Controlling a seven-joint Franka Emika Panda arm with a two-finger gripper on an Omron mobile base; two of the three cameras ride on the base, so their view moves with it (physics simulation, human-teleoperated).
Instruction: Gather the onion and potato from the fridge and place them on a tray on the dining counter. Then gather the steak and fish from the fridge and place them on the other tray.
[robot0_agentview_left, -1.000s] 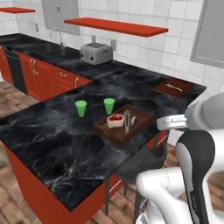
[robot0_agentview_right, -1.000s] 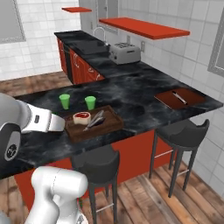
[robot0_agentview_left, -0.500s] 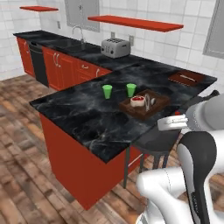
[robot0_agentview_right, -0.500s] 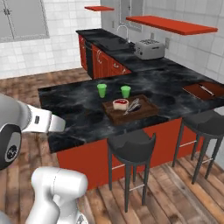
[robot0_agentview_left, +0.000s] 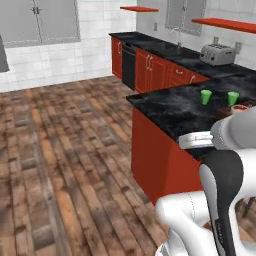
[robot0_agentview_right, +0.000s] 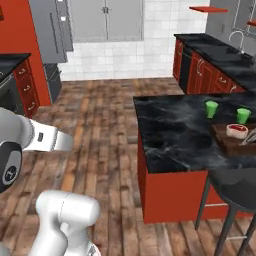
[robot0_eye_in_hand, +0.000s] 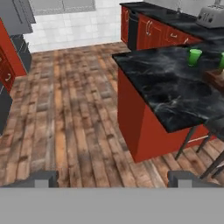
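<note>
The dining counter (robot0_agentview_right: 180, 130) juts over the wood floor (robot0_eye_in_hand: 74, 113). A tray (robot0_agentview_right: 235, 141) lies at its right edge, carrying a white bowl (robot0_agentview_right: 236, 130), with two green cups (robot0_agentview_right: 212, 108) just behind it. My pincer (robot0_eye_in_hand: 113, 178) is spread wide, holding nothing.

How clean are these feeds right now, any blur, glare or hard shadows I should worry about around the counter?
Left base view: even flat light, no glare, the dining counter soft but readable. Right base view: the two green cups crisp enough, the stool dark and murky. Hand view: the pincer tips blurry at the bottom, the floor sharper.
</note>
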